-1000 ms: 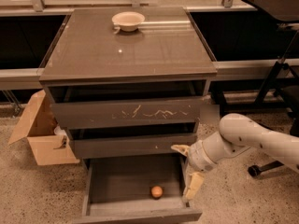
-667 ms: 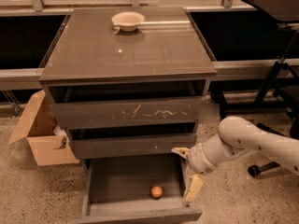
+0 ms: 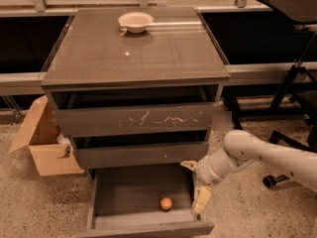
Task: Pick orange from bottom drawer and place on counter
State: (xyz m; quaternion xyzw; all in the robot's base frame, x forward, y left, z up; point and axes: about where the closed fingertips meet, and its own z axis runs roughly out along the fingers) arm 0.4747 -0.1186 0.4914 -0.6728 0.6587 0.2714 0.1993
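The small round orange lies on the grey floor of the pulled-out bottom drawer, near its front right. My gripper hangs over the drawer's right side, just right of the orange and apart from it, open, with one finger up near the middle drawer front and the other low by the drawer's right wall. The white arm reaches in from the right. The glossy grey-brown counter tops the cabinet.
A cream bowl sits at the back of the counter. An open cardboard box stands on the floor left of the cabinet. Black desks flank the cabinet, and a chair base stands at the right.
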